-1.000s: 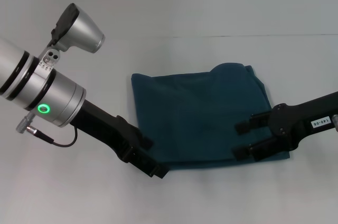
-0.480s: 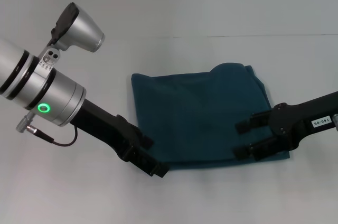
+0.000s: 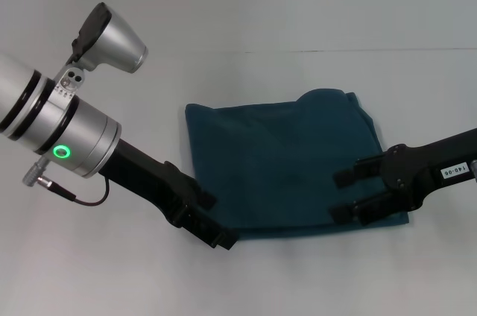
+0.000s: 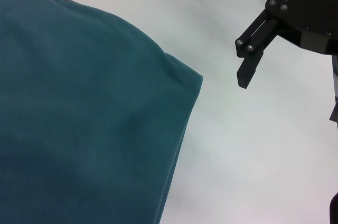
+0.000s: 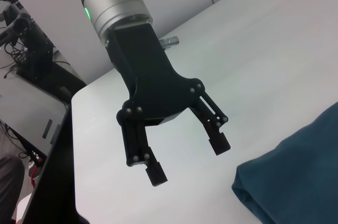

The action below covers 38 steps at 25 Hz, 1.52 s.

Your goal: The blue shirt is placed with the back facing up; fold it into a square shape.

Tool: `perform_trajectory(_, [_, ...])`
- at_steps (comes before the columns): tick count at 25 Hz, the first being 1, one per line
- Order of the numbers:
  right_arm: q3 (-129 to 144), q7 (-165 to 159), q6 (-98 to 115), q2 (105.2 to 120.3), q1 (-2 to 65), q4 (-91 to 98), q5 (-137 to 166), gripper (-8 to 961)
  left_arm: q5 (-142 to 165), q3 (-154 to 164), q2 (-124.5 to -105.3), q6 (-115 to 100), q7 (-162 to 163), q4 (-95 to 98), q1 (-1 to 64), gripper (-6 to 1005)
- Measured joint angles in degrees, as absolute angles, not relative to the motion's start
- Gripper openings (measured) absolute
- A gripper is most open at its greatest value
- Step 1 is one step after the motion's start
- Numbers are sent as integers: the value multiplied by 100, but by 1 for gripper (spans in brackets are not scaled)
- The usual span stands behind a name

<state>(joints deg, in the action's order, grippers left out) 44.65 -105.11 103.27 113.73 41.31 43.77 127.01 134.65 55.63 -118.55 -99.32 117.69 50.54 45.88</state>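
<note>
the blue shirt [image 3: 287, 163] lies folded into a roughly square bundle on the white tabletop [image 3: 298, 18], in front of me and a little toward my right side. its far right corner bulges up slightly, and the near edge shows stacked layers.

my left gripper [image 3: 211, 219] sits at the shirt's near left corner, just beside the cloth edge, with its jaws apart and nothing between them; my right wrist view shows both fingers [image 5: 152, 168] spread wide above the bare tabletop, close to the shirt's corner [image 5: 296, 176].

my right gripper [image 3: 344, 195] reaches in over the shirt's near right part, its jaws also apart and empty, the two fingers [image 3: 349, 176] pointing toward my left. whether they touch the cloth i cannot tell. in my left wrist view, one of its fingers [image 4: 252, 55] hangs over bare tabletop past the shirt's edge [image 4: 79, 113].
</note>
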Motion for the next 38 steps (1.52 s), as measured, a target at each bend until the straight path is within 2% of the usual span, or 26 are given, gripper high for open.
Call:
perform_trajectory(10, [4464, -10511, 10314, 11372, 4131, 4377, 12685, 912, 13376, 4876, -11891, -9995, 11996, 4849, 4625, 947])
perform_trajectory(38, [4500, -10511, 10319, 11358, 4163, 4377, 12696, 911, 13482, 5486, -11909, -10086, 11731, 5448, 4685, 947])
